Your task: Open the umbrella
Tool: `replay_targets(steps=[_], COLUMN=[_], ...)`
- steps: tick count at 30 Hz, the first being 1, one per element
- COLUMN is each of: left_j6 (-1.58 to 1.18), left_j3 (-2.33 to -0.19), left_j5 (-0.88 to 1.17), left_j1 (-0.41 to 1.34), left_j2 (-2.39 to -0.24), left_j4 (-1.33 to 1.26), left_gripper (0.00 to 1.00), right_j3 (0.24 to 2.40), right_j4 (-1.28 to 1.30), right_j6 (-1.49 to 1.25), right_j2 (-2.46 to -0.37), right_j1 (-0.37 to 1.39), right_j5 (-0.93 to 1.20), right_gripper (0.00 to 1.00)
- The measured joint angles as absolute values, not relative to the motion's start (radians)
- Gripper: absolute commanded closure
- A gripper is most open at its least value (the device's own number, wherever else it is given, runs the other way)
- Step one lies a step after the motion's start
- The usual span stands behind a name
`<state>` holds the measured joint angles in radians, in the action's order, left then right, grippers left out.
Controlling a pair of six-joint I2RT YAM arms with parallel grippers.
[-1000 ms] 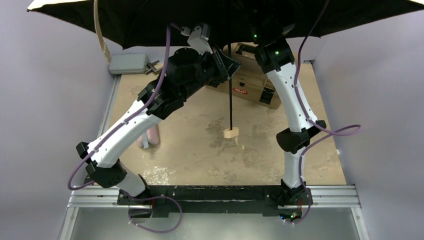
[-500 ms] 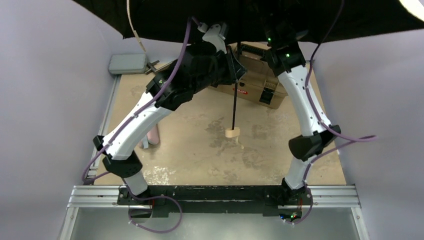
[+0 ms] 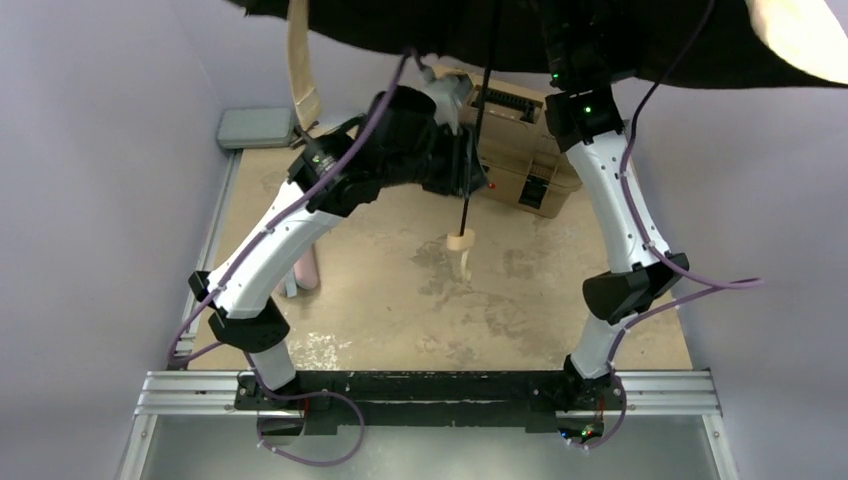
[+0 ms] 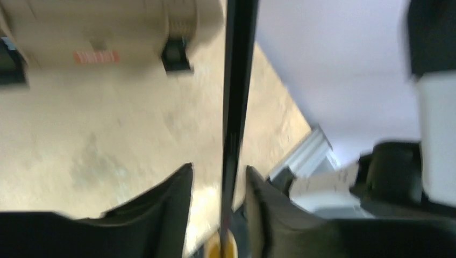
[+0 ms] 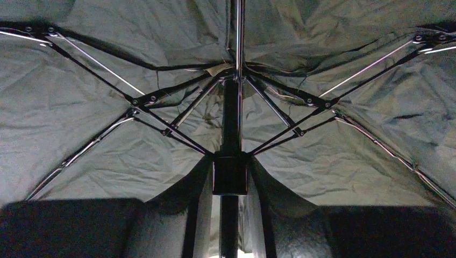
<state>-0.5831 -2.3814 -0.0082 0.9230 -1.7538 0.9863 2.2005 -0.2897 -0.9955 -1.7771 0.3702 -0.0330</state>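
Your umbrella (image 3: pixel 400 25) is open and held up high over the table (image 3: pixel 400 300), above both arms. From the top camera you see mostly its dark underside spread across the top of the view. A bit of the pale beige outer cloth shows at the far right edge. A flat beige strap (image 3: pixel 302 60) hangs down from the cloth on the left side.

The thin black shaft (image 3: pixel 478 120) runs almost straight down from the middle. It ends in a small cream knob handle (image 3: pixel 460 240), low over the table. You cannot tell if the knob touches the table.

Your right gripper (image 5: pixel 229 161) is up under the cloth, and its two fingers press on both sides of the black sliding block (image 5: pixel 230 173) on the shaft. Thin ribs (image 5: pixel 161 97) fan out from there – black near the middle, silver further out – and the cloth between them looks wrinkled.

Your left gripper (image 4: pixel 218 169) sits lower, with a finger on each side of the shaft. The jaws are a little apart – light shows between the shaft and one finger – so it has hold of nothing. That view is blurry.

The tan toolbox (image 3: pixel 520 150) sits on the table behind the shaft
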Motion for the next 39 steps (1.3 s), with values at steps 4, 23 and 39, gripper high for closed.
replay_targets(steps=[4, 23, 39], left_j6=[-0.553, -0.501, -0.516], left_j3=[-2.345, -1.940, -1.496], left_j5=[0.027, -0.202, -0.434], left_j1=[0.950, 0.929, 0.929], left_j2=[-1.766, -1.565, -0.874], left_j4=[1.124, 0.979, 1.018], left_gripper=[0.23, 0.00, 0.02], right_j3=[2.278, 1.921, 1.584], right_j4=[-0.383, -0.655, -0.772], right_j6=[-0.989, -0.715, -0.551], right_j2=[-1.818, -1.681, -1.676], right_j1=[0.325, 0.231, 0.128], right_j5=[-0.044, -0.038, -0.090], right_gripper=[1.00, 1.00, 1.00])
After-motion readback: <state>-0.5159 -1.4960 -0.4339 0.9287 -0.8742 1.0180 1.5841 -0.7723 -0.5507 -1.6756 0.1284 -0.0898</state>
